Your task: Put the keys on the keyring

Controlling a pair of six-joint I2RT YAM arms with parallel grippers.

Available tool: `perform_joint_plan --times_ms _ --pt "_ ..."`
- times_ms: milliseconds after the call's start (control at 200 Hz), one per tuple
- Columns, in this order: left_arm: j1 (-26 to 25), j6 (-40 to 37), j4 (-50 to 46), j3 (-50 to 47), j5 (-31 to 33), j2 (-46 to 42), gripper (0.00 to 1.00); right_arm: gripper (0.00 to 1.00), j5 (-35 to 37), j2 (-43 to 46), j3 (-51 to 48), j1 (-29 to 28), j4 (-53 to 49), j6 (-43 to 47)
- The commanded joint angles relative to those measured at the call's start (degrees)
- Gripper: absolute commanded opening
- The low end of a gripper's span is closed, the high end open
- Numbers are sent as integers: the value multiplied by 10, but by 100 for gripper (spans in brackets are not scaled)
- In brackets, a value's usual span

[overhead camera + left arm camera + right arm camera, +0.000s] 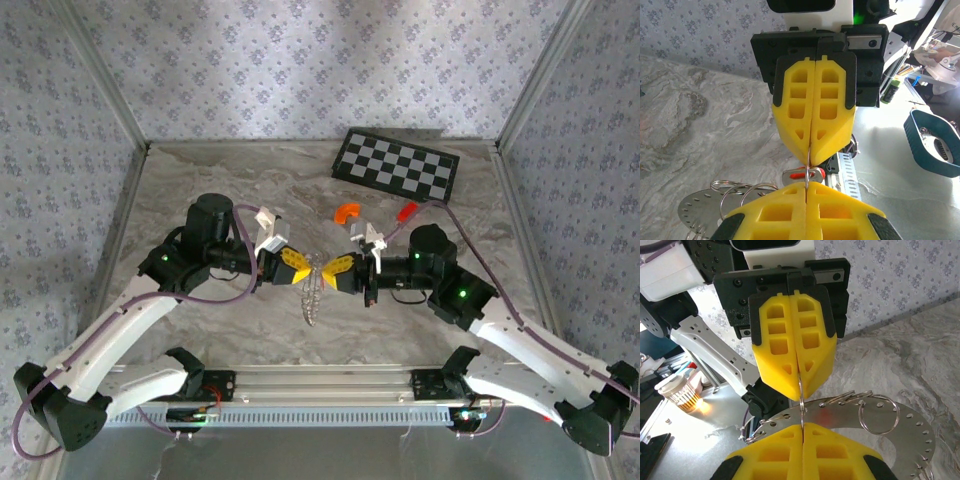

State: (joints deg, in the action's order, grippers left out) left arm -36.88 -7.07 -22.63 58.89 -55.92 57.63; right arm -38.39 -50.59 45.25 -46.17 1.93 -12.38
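Nearest, low between the two hands: the keyring, a thin silvery loop hanging down toward the table. From the wrist views, flat metal dotted with small holes, with a few round wire rings on it. Light and floppy by the look of it, likely to swing and twist at any tug. Smooth metal, so probably slippery. Best held on the thin wire itself, close to the spot for slipping a key on.

Held just so right now: left hand with its two yellow halves pressed together, pinching a thin wire of the keyring. Right hand the same, tip to tip with the left, pinching that wire from the other side.

Just behind the pinched wire, a tiny key — red head, short silvery part. Small, flat and stiff, easy to drop. Hard to tell whether on the wire already or only beside it.

Farther back on the table, an orange curved piece near the right hand, then a red brick, then a checkered board at the far edge. None of them between the hands, so nothing much in the way — only the two hands crowding each other.
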Motion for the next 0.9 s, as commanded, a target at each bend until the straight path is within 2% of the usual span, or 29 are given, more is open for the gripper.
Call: perform_joint_plan --times_ms 0,895 --pt "-4 -12 1 16 -18 -10 0 0 -7 1 4 -3 21 10" --pt "-6 -14 -2 15 -14 -13 0 0 -12 11 4 -1 17 2"
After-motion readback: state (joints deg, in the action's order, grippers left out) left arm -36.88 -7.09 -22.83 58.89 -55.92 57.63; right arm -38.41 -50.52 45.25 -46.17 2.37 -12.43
